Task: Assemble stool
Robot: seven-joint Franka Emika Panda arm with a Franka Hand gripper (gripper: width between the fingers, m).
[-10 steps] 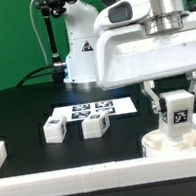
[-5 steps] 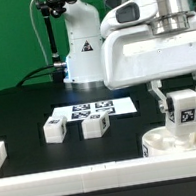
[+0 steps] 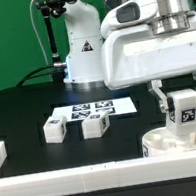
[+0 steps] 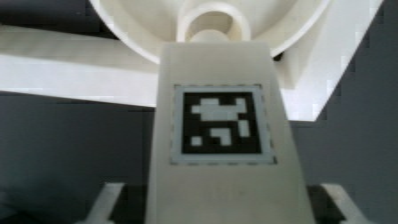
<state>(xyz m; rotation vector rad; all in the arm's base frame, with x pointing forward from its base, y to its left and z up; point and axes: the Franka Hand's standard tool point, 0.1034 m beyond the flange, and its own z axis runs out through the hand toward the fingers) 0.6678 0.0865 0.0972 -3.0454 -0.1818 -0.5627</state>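
MOVED: claw (image 3: 181,98) and leg (image 3: 185,115) shifted toward the exterior view's right | NOW: claw grips leg upright over seat (image 3: 159,144) on surface (image 3: 28,114) | RISK: leg may miss seat's hole (image 4: 214,22), jam, or tilt in grip

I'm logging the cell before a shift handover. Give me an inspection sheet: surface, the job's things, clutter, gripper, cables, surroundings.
Surface: black tabletop, edged by long white border bars; the marker board lies flat on it.
Job's things: round white plastic seat disc at the exterior view's right; two loose white blocky tagged legs side by side in front of the marker board; a third white tagged leg upright over the seat disc.
Clutter: nothing seen.
Gripper: the gripper is shut on the third white tagged leg; in the wrist view its far end meets a socket of the seat disc.
Cables: thin black cable beside the white robot base.
Surroundings: green backdrop.
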